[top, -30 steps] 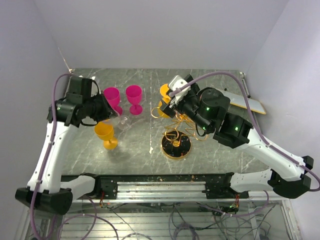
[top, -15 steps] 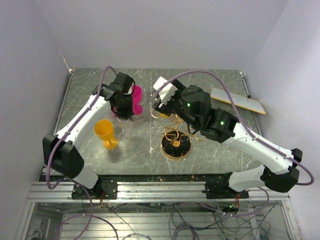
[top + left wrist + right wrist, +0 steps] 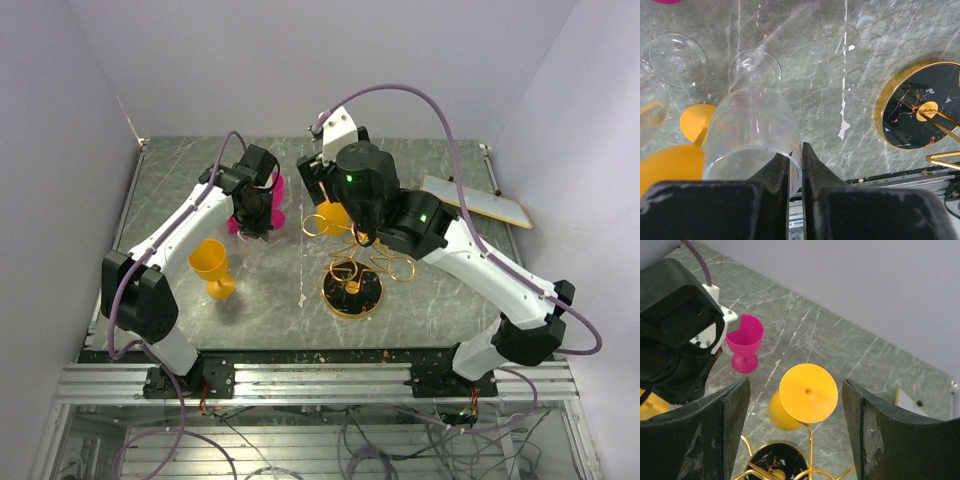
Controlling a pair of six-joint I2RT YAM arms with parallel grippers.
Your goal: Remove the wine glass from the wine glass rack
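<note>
The gold wire wine glass rack [image 3: 362, 262] stands on its round dark base [image 3: 352, 292] mid-table. An orange wine glass [image 3: 807, 392] hangs upside down from one arm; it also shows in the top view [image 3: 333, 216]. My right gripper [image 3: 795, 386] is open, its fingers apart on either side of that glass's foot, not touching it. My left gripper [image 3: 801, 148] is shut on the rim of a clear wine glass [image 3: 752, 130] standing on the table, left of the rack base [image 3: 920, 112].
A pink glass [image 3: 273, 196] stands beside the left gripper [image 3: 254, 218]. An orange glass [image 3: 211, 266] stands front left. A second clear glass foot [image 3: 677, 59] is near the held one. A white board [image 3: 476, 200] lies back right.
The left arm has swung in from the left to the glasses by the pink ones. The right arm has moved back and left, over the hanging orange glass.
</note>
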